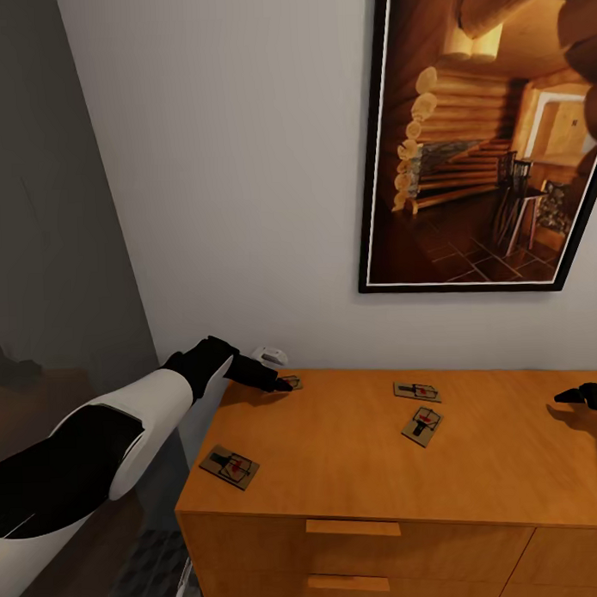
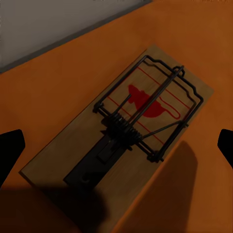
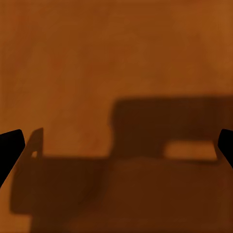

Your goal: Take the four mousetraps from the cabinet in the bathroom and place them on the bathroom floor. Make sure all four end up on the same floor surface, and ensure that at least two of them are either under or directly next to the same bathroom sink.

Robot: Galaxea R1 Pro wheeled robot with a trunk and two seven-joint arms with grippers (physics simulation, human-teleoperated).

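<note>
The orange-brown cabinet (image 1: 356, 477) fills the lower part of the head view, and mousetraps lie flat on its top. One mousetrap (image 1: 294, 381) rests near the back left corner, with my left gripper (image 1: 283, 385) hovering right at it. In the left wrist view that mousetrap (image 2: 131, 126) lies between the widely parted fingers (image 2: 9, 150), and my left gripper (image 2: 116, 145) is open. Two more mousetraps (image 1: 417, 391) (image 1: 422, 426) sit near the middle. Another mousetrap (image 1: 229, 467) is by the front left edge. My right gripper (image 1: 579, 396) hangs open over bare cabinet top (image 3: 116, 73) at the right.
A large framed log-cabin picture (image 1: 482, 137) hangs on the white wall above the cabinet. A small white object (image 1: 270, 355) sits on the wall behind my left hand. Drawer handles (image 1: 352, 527) run along the cabinet front. A dark grey panel (image 1: 46, 213) stands at the left.
</note>
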